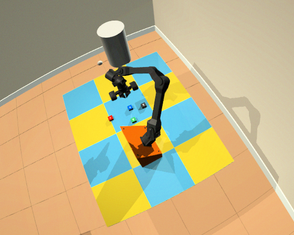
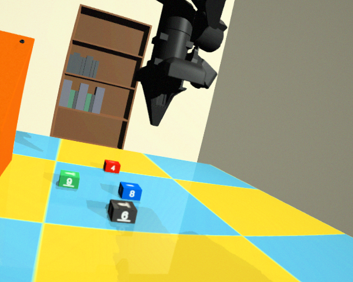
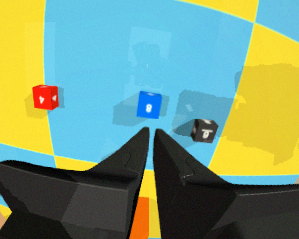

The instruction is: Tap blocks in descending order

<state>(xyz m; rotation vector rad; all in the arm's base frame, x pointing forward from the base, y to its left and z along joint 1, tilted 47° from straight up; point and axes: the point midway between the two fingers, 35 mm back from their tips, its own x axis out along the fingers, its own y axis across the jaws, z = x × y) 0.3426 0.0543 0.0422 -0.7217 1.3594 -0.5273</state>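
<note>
A green block (image 1: pixel 133 120) (image 2: pixel 69 179) with an underlined 9 lies nearest the orange base; it does not show in the wrist view. A blue block (image 1: pixel 130 107) (image 2: pixel 129 191) (image 3: pixel 149 105) shows an 8. A black block (image 1: pixel 143 105) (image 2: pixel 122 211) (image 3: pixel 204 131) shows an underlined 6. A red block (image 1: pixel 110 118) (image 2: pixel 112 166) (image 3: pixel 45 97) shows a 4 and lies apart from the others. My gripper (image 1: pixel 125 96) (image 2: pixel 154 124) (image 3: pixel 151 134) is shut and empty, with its tips pointing down, well above the table and touching no block.
The arm's orange base (image 1: pixel 132 136) (image 2: pixel 6 76) (image 3: pixel 141 219) stands beside the green block. A grey cylinder (image 1: pixel 116 48) stands behind the arm, with a small white ball (image 1: pixel 99 62) near it. A bookshelf (image 2: pixel 100 127) stands in the background.
</note>
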